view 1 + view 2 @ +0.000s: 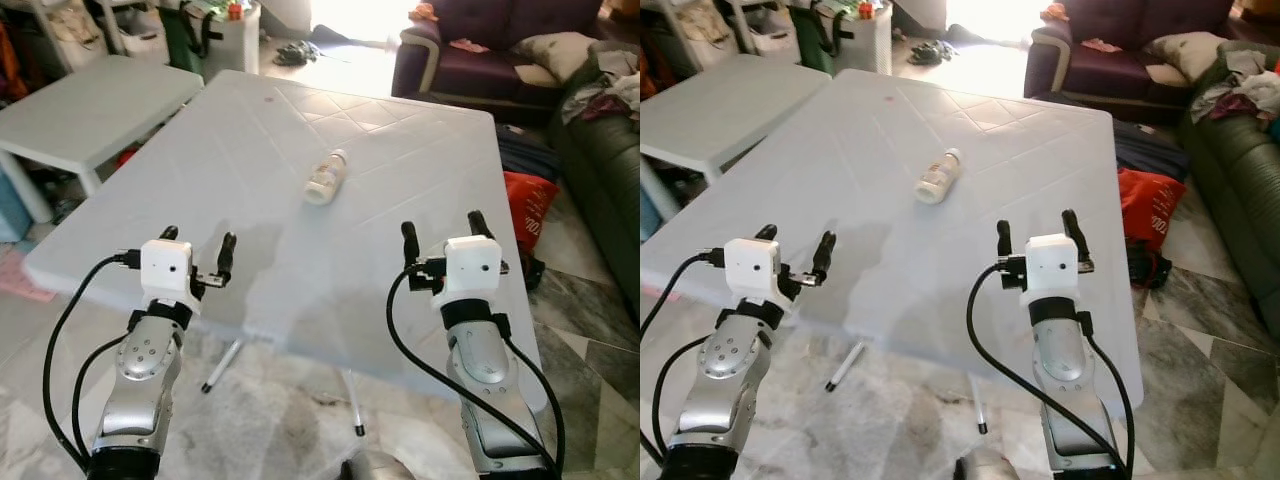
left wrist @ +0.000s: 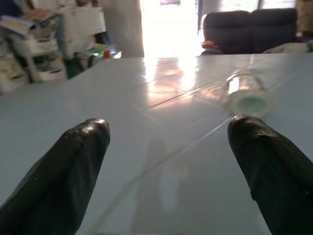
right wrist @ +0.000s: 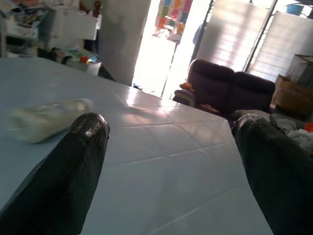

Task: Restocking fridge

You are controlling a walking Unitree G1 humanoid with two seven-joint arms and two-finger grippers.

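Note:
A small white bottle [image 1: 327,176] lies on its side near the middle of the white folding table [image 1: 400,150]. It shows too as a bottle [image 2: 246,91] ahead of the left fingers and as a pale bottle [image 3: 44,119] beside the right fingers. My left gripper [image 1: 198,247] hovers open over the table's near left edge. My right gripper [image 1: 444,234] stands open over the near right part. Both are well short of the bottle with nothing between their fingers.
A lower white side table [image 1: 90,110] stands to the left. A dark sofa [image 1: 490,50] and a green couch with clothes [image 1: 600,130] are at the back right. A red bag [image 1: 525,205] lies on the floor right of the table.

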